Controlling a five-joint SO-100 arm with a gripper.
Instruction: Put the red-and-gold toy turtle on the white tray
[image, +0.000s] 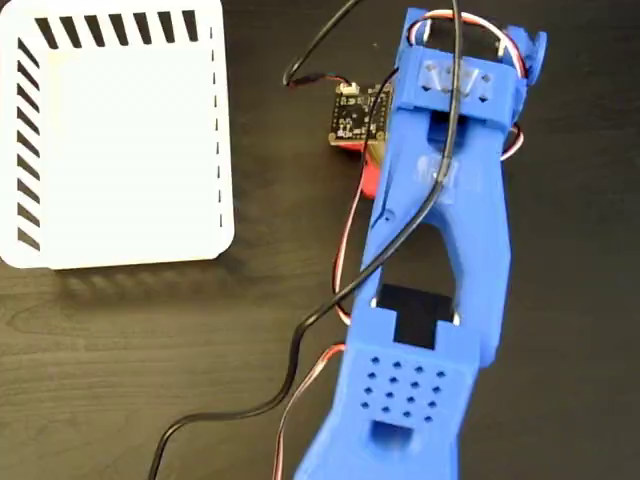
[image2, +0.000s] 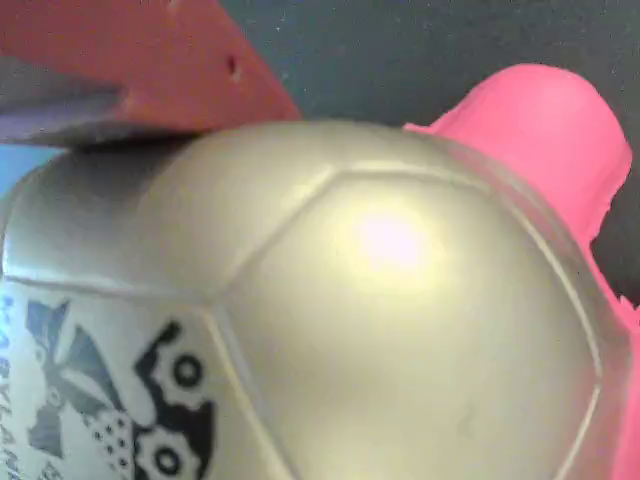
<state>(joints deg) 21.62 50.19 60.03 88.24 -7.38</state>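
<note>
Wrist view, nearest first: the gold domed shell of the red-and-gold toy turtle (image2: 400, 330) fills almost the whole frame, black printed mark at lower left, a coral-pink limb or head at upper right. A red gripper finger (image2: 150, 60) lies against the shell's upper left edge. The opposing finger is not visible, so I cannot tell whether the gripper is apart or clamped on the toy.

Fixed view: the blue arm (image: 440, 250) reaches up the right half of the dark desk (image: 150, 340) and covers nearly all of the turtle; only a red-and-gold sliver (image: 372, 165) shows beside a small black circuit board (image: 358, 115). Cables trail over the arm. The white tray (image: 130, 140) sits at upper left, well apart from the arm, nothing on it.

Judgement: the step in hand is the grasp, with the gripper down on the turtle. Next move calls for a confirmed hold across the squishy shell, then a lift and a carry leftward in the fixed view to the tray.
</note>
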